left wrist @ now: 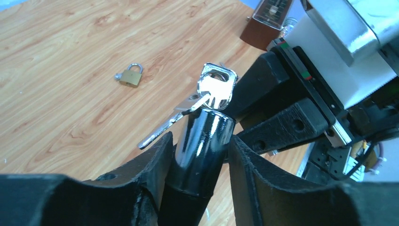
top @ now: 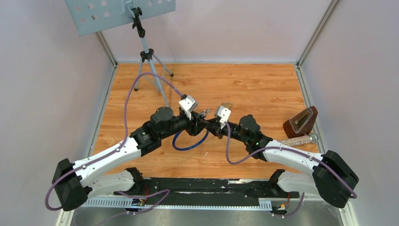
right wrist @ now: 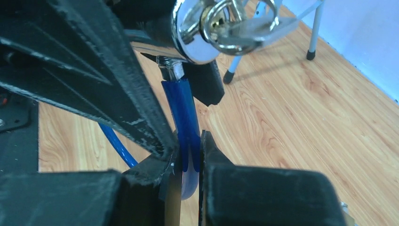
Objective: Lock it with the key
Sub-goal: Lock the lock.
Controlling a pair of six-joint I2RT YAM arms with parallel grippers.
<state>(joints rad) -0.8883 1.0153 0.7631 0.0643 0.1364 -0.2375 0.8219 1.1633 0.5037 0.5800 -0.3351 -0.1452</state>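
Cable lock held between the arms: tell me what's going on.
The right gripper is shut on the blue cable. The left gripper brackets the chrome lock cylinder, which has a key at its end; a firm grip isn't clear. A brass padlock lies apart on the table.

Lab, white-walled cell [top: 47, 94] w/ tripod [top: 147, 55]
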